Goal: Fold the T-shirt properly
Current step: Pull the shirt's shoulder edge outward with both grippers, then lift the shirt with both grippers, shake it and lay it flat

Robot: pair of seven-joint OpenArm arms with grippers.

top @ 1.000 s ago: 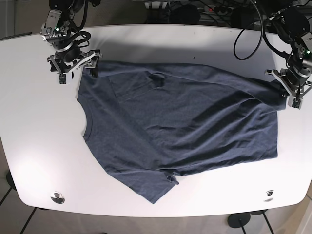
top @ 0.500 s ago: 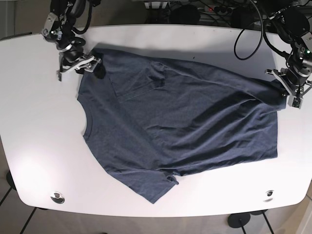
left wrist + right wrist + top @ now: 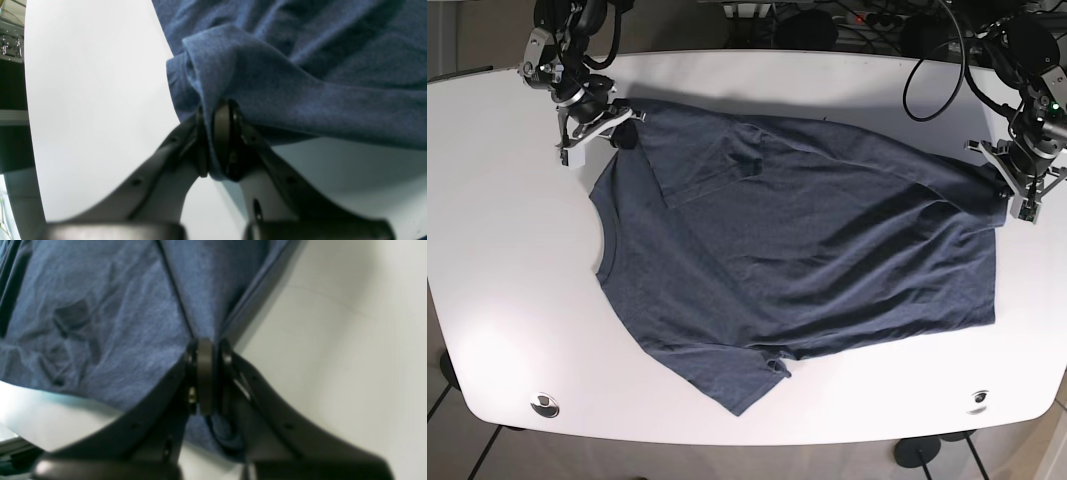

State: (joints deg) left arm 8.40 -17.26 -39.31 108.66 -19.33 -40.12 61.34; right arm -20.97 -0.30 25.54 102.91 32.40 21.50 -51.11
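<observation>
Fingers (image 3: 222,140) of left gripper (image 3: 210,140): pressed together on a bunched fold of the blue T-shirt (image 3: 300,76), left wrist view. Cloth pinched between the pads, rising in a ridge beyond them. White table (image 3: 93,100) bare to the left of the T-shirt edge.

Fingers (image 3: 204,380) of right gripper (image 3: 208,380): clamped on a T-shirt (image 3: 116,323) hem, right wrist view. Seam running up from the pads; crumpled patch left of them. Bare table (image 3: 350,340) to the right of the T-shirt edge.

Base view: T-shirt (image 3: 807,250) spread over the middle of the table (image 3: 517,300), wrinkled, collar toward the view's left. Right gripper (image 3: 612,125) at the T-shirt's upper-left corner, arm reaching in from the far edge. Left gripper (image 3: 1017,185) at the T-shirt's right end, arm bent down from the far right. Wide bare table left of the T-shirt and along the near rim; narrower strip right of the T-shirt.
</observation>
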